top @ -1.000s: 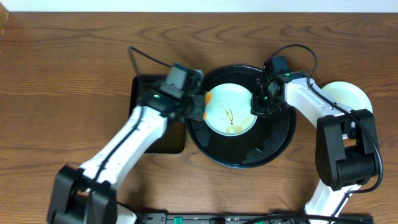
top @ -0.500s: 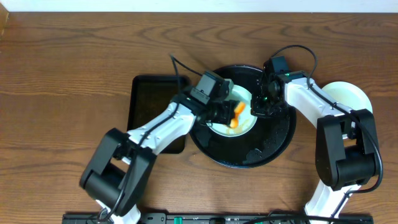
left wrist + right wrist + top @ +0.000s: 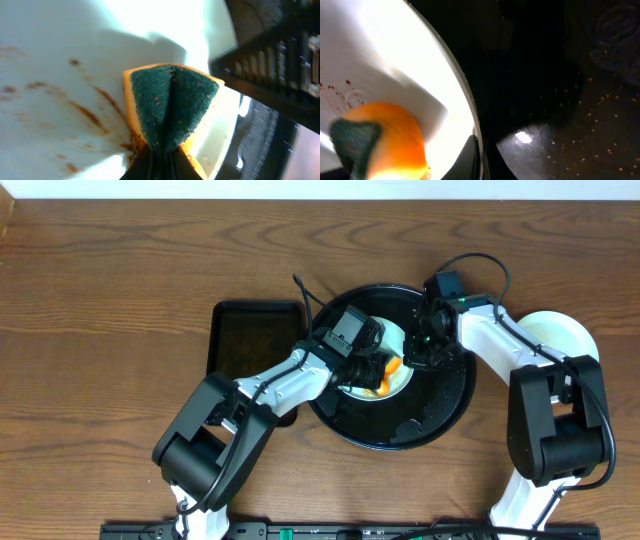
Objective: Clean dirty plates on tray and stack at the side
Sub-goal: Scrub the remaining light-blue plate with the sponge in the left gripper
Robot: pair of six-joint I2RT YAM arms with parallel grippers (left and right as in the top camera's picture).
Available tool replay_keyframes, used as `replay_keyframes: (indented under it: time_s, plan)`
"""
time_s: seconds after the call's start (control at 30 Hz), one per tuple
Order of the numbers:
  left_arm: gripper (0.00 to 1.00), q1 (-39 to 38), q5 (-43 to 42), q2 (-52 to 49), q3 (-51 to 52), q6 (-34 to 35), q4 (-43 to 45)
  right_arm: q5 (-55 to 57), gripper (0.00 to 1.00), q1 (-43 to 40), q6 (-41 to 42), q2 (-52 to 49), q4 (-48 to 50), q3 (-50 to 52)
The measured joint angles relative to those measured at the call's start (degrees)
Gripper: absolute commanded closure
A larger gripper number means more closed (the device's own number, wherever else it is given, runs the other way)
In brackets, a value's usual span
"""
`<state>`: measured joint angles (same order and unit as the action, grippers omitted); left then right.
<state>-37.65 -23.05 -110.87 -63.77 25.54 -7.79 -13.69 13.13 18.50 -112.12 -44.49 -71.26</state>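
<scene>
1. Plate point(image 3: 393, 340) lies in the tray point(image 3: 440, 405), smeared brown.
2. Left gripper point(image 3: 160, 160) clamps the sponge point(image 3: 170, 102), pressing it onto the smears point(image 3: 85, 112).
3. Right gripper point(image 3: 479, 160) pinches the plate's rim, seemingly steadying it.

Both arms consist of white tubular links joined by bulky black joint housings. The left arm point(image 3: 285, 380) carries a black box-shaped camera block point(image 3: 350, 335) at the wrist, with a thin black cable point(image 3: 305, 290) attached. The right arm point(image 3: 490, 335) has a looped black cable point(image 3: 480, 258) and a small green indicator light point(image 3: 431, 336). The left gripper point(image 3: 159, 162) and right gripper point(image 3: 480, 155) have slim dark fingers.
</scene>
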Motion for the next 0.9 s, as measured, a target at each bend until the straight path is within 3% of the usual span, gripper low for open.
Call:
replay_keyframes:
  time_s: [0.17, 0.4, 0.53, 0.7, 0.9]
  plan:
    - [0.92, 0.74, 4.90, 0.00, 0.00, 0.00, -0.04, -0.02, 0.99, 0.02, 0.00, 0.00, -0.07, 0.00]
    - [0.92, 7.34, 7.58, 0.02, -0.02, 2.67, 0.00, -0.04, 0.99, 0.02, 0.13, 0.00, -0.28, -0.04]
    - [0.92, 10.69, 4.70, 0.02, -0.15, 3.28, -1.97, -0.20, 0.99, 0.02, 0.17, 0.00, -0.50, -0.04]
    - [0.92, 10.99, 1.05, 0.42, -1.68, 3.30, -12.04, -0.42, 0.99, 0.50, 0.13, 0.00, -1.29, -0.04]
    - [0.92, 7.82, -2.89, 0.92, -1.73, -1.92, -15.80, 0.11, 0.99, 0.68, -0.11, 0.00, -1.46, -0.04]
